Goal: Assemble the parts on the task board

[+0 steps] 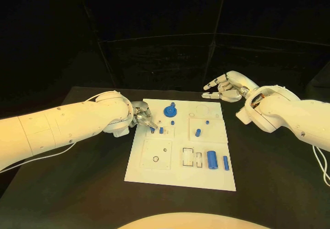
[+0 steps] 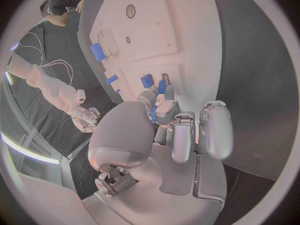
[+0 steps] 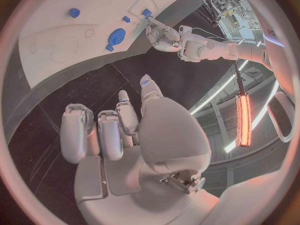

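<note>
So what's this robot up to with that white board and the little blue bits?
It is fitting small blue parts into a white task board on a black table. Its left hand is down at the board's left edge, fingertips at a small blue peg; whether it actually grips the peg is hard to tell. Its right hand hovers off the board's far right corner, holding nothing. A blue gear sits on the board, and a blue cylinder lies nearer the robot.

A white rectangular board [image 1: 180,177] lies flat on the black counter. Small blue pieces stand or lie on it: a gear [image 1: 170,112], pegs [image 1: 198,132] and a cylinder [image 1: 212,160].
</note>
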Controlling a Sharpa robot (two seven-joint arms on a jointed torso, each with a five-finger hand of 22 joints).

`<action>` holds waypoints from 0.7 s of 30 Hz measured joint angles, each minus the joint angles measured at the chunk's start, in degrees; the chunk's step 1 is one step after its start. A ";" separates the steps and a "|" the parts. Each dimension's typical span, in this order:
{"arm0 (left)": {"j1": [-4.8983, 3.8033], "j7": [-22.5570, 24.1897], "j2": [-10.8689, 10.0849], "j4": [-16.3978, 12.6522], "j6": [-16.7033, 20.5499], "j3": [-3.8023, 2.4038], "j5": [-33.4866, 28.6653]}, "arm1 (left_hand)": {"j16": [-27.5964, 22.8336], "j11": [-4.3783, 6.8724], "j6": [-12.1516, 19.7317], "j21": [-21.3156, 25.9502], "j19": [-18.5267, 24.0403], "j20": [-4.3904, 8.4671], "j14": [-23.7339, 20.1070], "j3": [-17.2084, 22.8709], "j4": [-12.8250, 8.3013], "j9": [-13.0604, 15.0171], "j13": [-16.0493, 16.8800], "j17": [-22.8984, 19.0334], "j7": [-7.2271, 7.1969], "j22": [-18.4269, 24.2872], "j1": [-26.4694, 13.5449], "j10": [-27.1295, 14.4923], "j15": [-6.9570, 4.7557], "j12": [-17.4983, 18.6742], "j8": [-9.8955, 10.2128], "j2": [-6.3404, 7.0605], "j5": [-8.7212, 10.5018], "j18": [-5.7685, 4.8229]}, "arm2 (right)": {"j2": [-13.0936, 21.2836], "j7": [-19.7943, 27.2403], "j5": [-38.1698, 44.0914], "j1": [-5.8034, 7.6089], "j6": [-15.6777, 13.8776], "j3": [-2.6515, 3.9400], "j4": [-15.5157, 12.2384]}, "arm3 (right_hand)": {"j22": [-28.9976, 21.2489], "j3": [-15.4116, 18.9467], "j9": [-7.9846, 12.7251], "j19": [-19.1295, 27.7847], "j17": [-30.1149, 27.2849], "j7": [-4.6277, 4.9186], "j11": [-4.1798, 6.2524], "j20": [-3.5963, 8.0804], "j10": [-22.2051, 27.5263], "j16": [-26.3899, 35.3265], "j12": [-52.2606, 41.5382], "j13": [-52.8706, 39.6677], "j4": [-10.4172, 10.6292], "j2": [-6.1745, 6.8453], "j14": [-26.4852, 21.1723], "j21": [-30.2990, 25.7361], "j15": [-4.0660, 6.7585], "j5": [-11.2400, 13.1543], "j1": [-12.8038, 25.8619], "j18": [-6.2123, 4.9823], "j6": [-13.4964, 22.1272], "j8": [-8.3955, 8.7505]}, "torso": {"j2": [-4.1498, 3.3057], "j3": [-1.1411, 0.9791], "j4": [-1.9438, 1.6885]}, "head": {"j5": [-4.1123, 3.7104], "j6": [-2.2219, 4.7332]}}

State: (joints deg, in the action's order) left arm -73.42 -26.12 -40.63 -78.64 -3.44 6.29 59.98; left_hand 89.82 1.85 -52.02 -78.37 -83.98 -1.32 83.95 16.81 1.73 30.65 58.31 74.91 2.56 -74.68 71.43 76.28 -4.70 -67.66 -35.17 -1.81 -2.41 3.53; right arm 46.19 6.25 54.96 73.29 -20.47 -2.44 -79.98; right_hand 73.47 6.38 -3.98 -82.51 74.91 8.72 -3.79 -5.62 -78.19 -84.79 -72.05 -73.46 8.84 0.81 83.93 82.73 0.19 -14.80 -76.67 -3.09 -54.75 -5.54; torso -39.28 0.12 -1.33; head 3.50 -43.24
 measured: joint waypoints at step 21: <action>0.22 -2.18 -0.44 -1.05 -0.44 -0.08 0.53 | 0.00 -0.02 0.00 0.01 0.00 0.00 0.00 1.74 -0.16 1.99 -0.52 0.00 0.02 0.01 -0.54 -0.02 0.00 0.38 0.07 0.52 -0.14 0.00 | -0.02 0.13 -0.01 -0.01 0.12 0.00 0.21 | 0.01 0.00 0.00 0.00 0.00 0.00 0.00 0.00 0.00 -0.01 0.00 -0.01 0.00 0.00 0.00 0.00 0.00 0.00 0.00 0.00 0.00 0.00 | -0.02 -0.01 0.00 | 0.38 -0.65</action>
State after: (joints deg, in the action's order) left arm -73.20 -28.31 -41.07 -79.69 -3.88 6.21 60.51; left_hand 89.82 1.83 -52.02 -78.37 -83.98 -1.32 83.95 18.55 1.57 32.64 57.79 74.91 2.58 -74.67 70.89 76.26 -4.70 -67.28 -35.10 -1.29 -2.55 3.53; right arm 46.16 6.38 54.96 73.29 -20.35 -2.45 -79.76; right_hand 73.47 6.38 -3.98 -82.51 74.90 8.72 -3.79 -5.62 -78.19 -84.80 -72.05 -73.47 8.84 0.81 83.93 82.73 0.19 -14.80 -76.67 -3.09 -54.75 -5.54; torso -39.30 0.12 -1.33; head 3.88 -43.89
